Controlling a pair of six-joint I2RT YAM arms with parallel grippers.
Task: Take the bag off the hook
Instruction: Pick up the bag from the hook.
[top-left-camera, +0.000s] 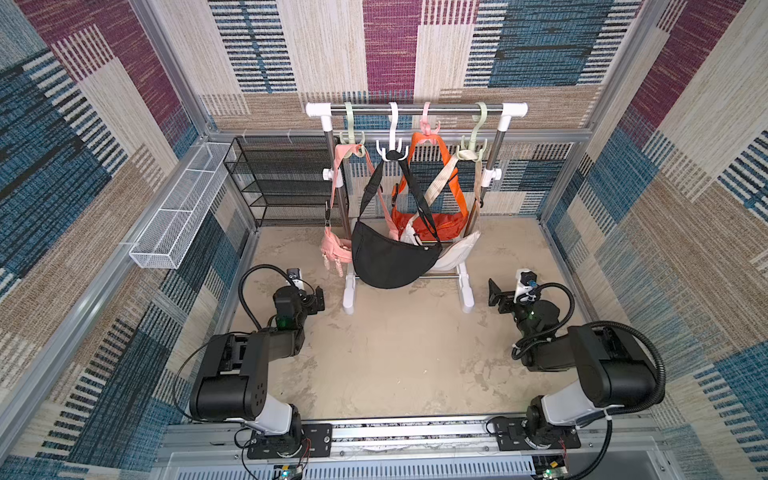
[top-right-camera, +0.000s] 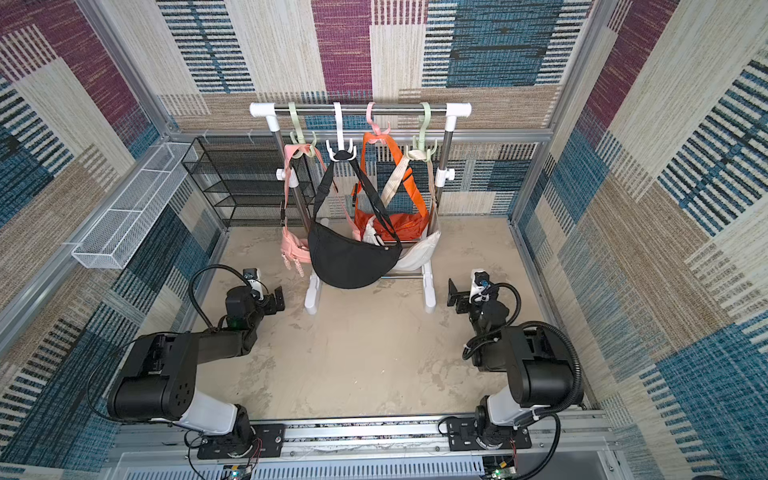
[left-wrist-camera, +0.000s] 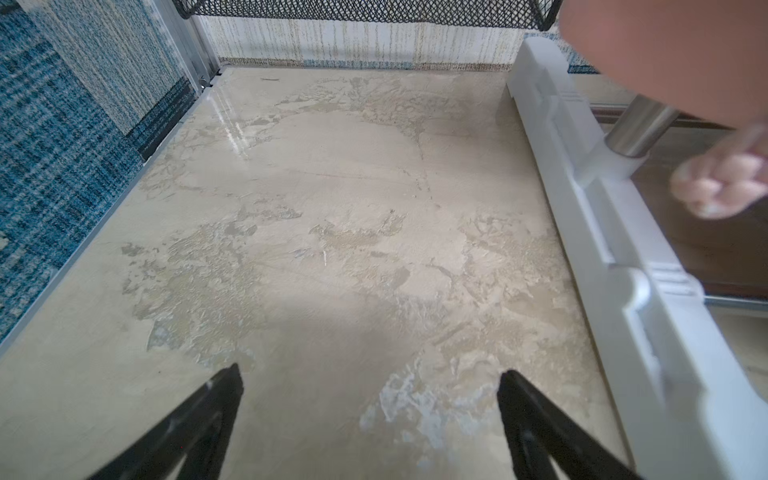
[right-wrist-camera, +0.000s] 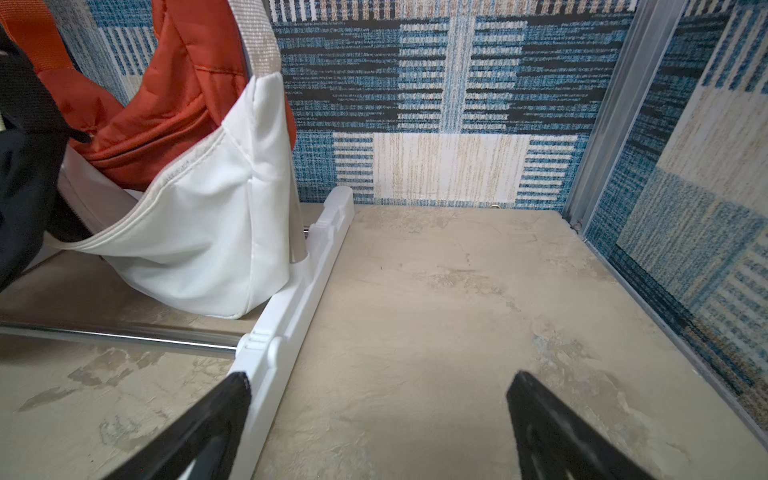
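At the front edge of the cell, an aluminium mounting rail (top-left-camera: 415, 432) carries both black-and-white arms. Just beyond it, the left gripper (left-wrist-camera: 370, 374) hangs low over the tabletop (top-left-camera: 395, 365) with its black fingers spread wide and nothing between them. The right gripper (right-wrist-camera: 378, 380) is spread just as wide, also empty, near the rack's white plastic foot. The tabletop is a mottled beige, plaster-like and slightly glossy.

On it stands a small garment rack (top-left-camera: 415, 110) of chrome tubes and white plastic joints. Four soft crescent-shaped bags hang from its top bar, each by a webbing strap on a pronged plastic hook. Foremost is the black bag (top-left-camera: 390, 257), of matte fabric, on the white hook (top-left-camera: 392, 124), its belly low between the rack's feet. Beside it the pink bag (top-left-camera: 334, 249), with a beaded charm dangling, hangs from a pale green hook (top-left-camera: 349, 124). Behind the black one, the orange bag (top-left-camera: 436, 224), of puffy nylon, hangs from the pink hook (top-left-camera: 426, 120). The white bag (right-wrist-camera: 199, 232), smooth with a cream zip edge, hangs from the other green hook (top-left-camera: 478, 124).

Farther back, a black wire-mesh shelf (top-left-camera: 282, 178) of several tiers stands in the corner. A long white mesh basket (top-left-camera: 174, 224), split into compartments, is fixed to the side wall. Woven carpet patches (top-left-camera: 390, 45) in blue, plum and beige cover the walls.
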